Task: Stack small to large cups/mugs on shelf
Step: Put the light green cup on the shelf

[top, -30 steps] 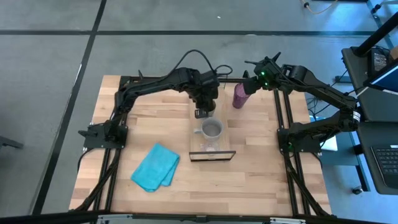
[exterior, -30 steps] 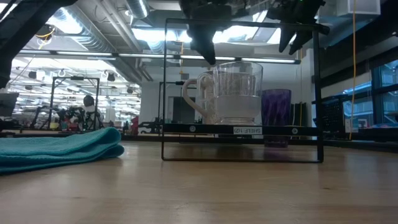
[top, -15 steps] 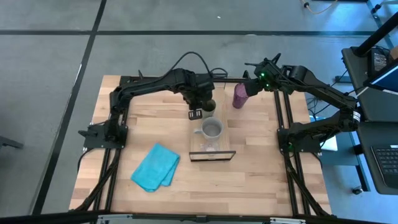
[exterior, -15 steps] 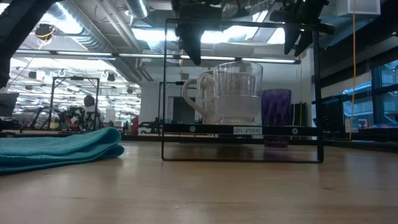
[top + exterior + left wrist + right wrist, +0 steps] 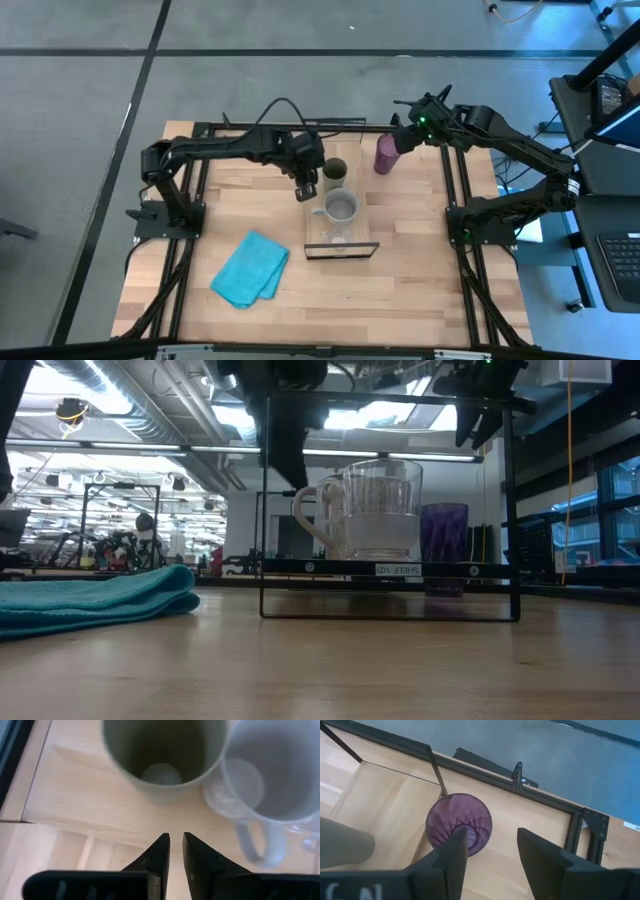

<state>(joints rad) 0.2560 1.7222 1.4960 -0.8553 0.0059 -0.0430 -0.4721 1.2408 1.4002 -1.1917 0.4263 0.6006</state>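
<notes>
At the lower centre of the high view the shelf (image 5: 341, 248) carries the tiny clear glass (image 5: 339, 237) at its near end, faint enough that I only take it for the glass. Next comes the grey handled mug (image 5: 342, 208), then the dark olive-brown cup (image 5: 335, 170). The left gripper (image 5: 307, 189) sits just left of that cup, fingers nearly pressed together and holding nothing. Farthest back, upper right of centre, the tall purple tumbler (image 5: 385, 154) stands upright off the shelf. The right gripper (image 5: 488, 851) hangs directly above its mouth, fingers (image 5: 457, 851) partly open, so the right arm is the nearer one.
</notes>
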